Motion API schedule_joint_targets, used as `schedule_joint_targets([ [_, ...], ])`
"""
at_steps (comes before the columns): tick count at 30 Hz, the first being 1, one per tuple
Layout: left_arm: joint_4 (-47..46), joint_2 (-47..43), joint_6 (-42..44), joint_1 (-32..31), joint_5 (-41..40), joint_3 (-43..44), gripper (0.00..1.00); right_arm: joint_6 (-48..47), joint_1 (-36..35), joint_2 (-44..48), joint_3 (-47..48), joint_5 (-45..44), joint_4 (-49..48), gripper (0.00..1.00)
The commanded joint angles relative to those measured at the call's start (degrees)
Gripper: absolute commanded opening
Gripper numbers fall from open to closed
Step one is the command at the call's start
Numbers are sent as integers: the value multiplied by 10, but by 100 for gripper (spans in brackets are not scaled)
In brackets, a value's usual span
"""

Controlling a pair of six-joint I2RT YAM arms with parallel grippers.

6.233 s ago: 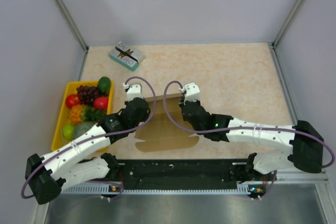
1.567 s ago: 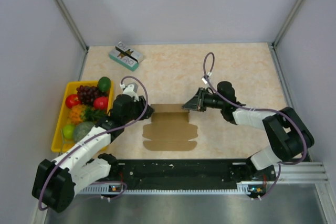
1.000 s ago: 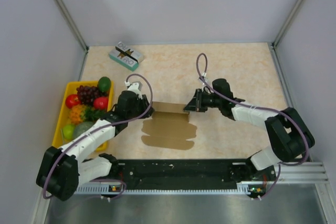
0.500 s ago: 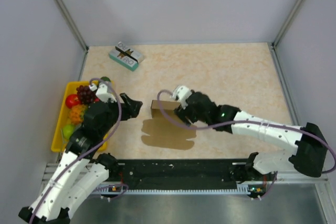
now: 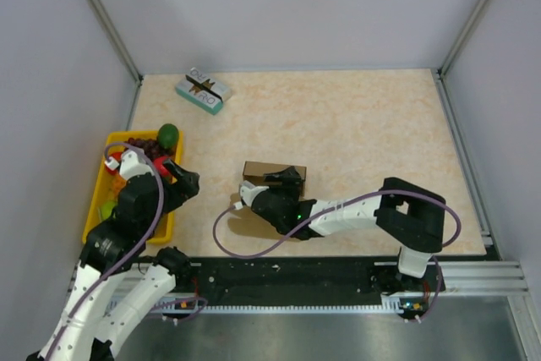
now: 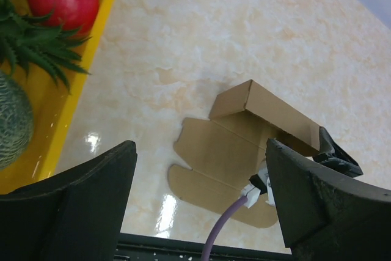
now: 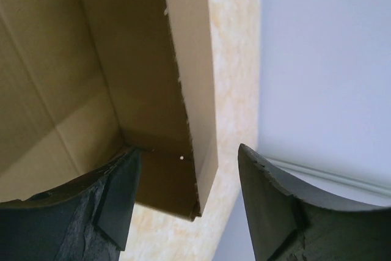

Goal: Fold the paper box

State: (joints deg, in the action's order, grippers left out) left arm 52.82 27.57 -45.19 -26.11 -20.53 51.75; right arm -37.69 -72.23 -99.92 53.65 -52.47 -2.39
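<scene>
Now, left fingers (image 6: 79, 206) and right fingers (image 7: 269, 206) gape wide above the beige marbled tabletop (image 5: 363, 124) between grey walls (image 5: 296, 14).

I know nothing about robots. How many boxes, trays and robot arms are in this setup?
Boxes: 2, the cardboard box and the printed box
Trays: 1, the yellow tray
Robot arms: 2, the left arm and the right arm
Total: 5
</scene>
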Motion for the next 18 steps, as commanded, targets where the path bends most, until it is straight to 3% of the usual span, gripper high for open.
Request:
schedule_joint_targets([
  [1, 70, -23, -32, 3, -66, 33, 90, -134, -5, -32, 6, -97, -224, 63],
  [4, 72, -47, -17, 3, -82, 43, 91, -189, -5, -57, 2, -110, -284, 56],
  [13, 79, -54, -2, 3, -84, 43, 93, -200, 2, -92, 11, -108, -285, 32],
  [18, 78, -60, 17, 3, -88, 43, 89, -208, 7, -91, 27, -99, -277, 13],
])
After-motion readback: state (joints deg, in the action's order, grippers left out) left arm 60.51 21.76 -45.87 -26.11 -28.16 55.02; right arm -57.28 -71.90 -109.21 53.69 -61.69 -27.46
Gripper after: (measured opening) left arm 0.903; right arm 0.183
